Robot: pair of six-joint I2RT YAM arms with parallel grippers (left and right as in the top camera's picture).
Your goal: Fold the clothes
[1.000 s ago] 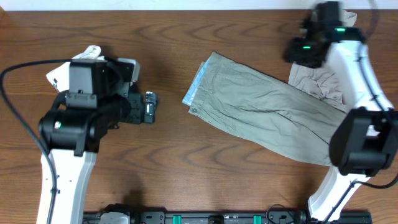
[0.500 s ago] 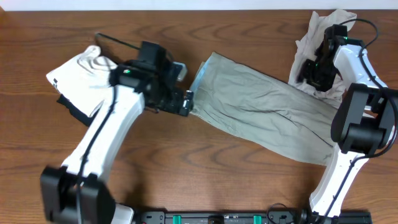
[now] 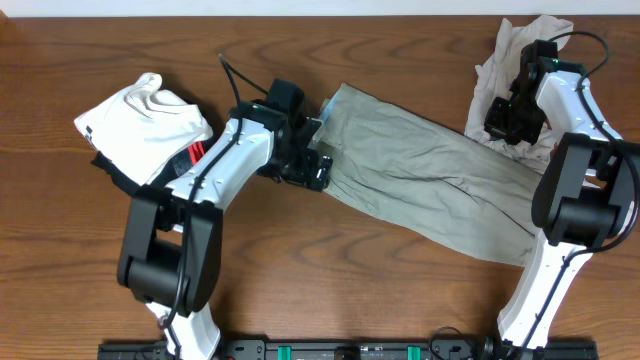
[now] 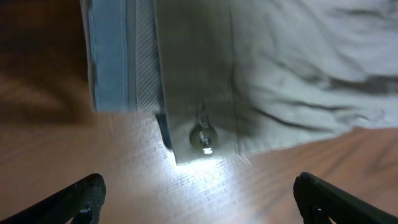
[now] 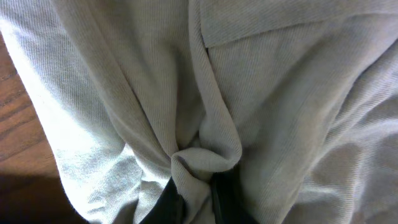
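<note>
The grey-green khaki shorts (image 3: 430, 170) lie flat and slantwise across the table's middle, with the pale blue waistband (image 3: 322, 118) at their left end. My left gripper (image 3: 318, 168) is open and hovers just over the waistband's front corner. The left wrist view shows the blue band (image 4: 112, 56), a metal button (image 4: 203, 135) and bare wood between my open fingers (image 4: 202, 208). My right gripper (image 3: 503, 120) is at the back right, shut on a fold of the off-white garment (image 3: 520, 45). That fold is pinched between the fingers (image 5: 198, 193) in the right wrist view, with the garment (image 5: 124, 93) filling the frame.
A white garment (image 3: 140, 115) lies at the left with a black-and-red one (image 3: 190, 155) partly under it. The off-white garment touches the shorts' right leg end. Bare wooden table (image 3: 300, 270) stretches along the front.
My left arm has swung right from near the white garment to the shorts' waistband corner. My right gripper dropped onto the off-white garment and has since stayed there.
</note>
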